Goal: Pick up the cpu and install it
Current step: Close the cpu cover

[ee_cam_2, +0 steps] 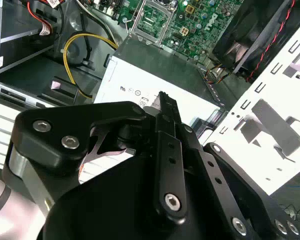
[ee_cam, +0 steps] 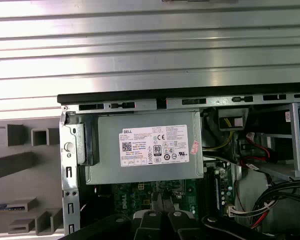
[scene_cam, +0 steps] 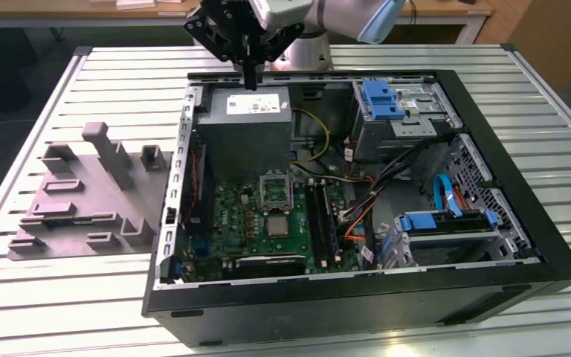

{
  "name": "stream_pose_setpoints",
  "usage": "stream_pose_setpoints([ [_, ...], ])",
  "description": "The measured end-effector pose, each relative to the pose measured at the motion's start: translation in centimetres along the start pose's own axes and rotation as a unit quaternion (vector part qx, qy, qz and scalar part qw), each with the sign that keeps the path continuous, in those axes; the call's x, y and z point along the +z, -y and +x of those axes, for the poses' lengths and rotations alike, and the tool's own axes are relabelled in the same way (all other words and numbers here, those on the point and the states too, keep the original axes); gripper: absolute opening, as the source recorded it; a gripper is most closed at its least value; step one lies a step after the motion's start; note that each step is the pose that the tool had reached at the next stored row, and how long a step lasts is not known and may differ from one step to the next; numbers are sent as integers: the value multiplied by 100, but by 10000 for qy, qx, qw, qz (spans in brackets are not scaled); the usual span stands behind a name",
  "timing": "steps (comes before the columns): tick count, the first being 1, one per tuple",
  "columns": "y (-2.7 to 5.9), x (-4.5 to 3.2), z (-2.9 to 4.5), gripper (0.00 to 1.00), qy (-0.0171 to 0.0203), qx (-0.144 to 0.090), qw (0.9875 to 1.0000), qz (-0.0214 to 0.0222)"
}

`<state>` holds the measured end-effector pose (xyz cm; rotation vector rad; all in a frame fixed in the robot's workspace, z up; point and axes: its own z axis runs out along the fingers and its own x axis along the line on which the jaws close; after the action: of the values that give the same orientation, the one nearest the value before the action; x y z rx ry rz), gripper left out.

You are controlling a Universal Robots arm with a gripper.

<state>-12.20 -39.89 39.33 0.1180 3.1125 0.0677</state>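
Observation:
The cpu (scene_cam: pixel 279 225) is a small silvery-grey square with a pale rim. It lies flat on the green motherboard (scene_cam: pixel 241 219), just in front of an upturned metal frame (scene_cam: pixel 276 186). My gripper (scene_cam: pixel 253 83) hangs well behind it, above the grey power supply box (scene_cam: pixel 246 123) at the back of the open computer case. Its black fingers are shut and point down, with nothing seen between them. In both wrist views the shut gripper (ee_cam_2: pixel 162 96) (ee_cam: pixel 162 216) hovers over the labelled power supply (ee_cam_2: pixel 150 75) (ee_cam: pixel 145 150).
The black case (scene_cam: pixel 523 223) lies open on a slatted metal table (scene_cam: pixel 117 67). Blue drive brackets (scene_cam: pixel 380 100) and cable bundles (scene_cam: pixel 385 186) fill the case toward the exterior view's right. A grey plastic tray (scene_cam: pixel 77 216) with raised blocks sits to its left.

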Motion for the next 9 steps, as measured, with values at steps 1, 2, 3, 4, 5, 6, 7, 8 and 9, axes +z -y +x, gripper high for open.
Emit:
stream_pose_setpoints([
  [1,0,0,0,11,0,0,10000,0],
  [2,0,0,0,11,0,0,10000,0],
  [3,0,0,0,11,0,0,10000,0],
  [4,0,0,0,11,0,0,10000,0],
  [5,0,0,0,11,0,0,10000,0],
  [6,0,0,0,11,0,0,10000,0],
  [7,0,0,0,11,0,0,10000,0],
  [8,0,0,0,11,0,0,10000,0],
  [9,0,0,0,11,0,0,10000,0],
])
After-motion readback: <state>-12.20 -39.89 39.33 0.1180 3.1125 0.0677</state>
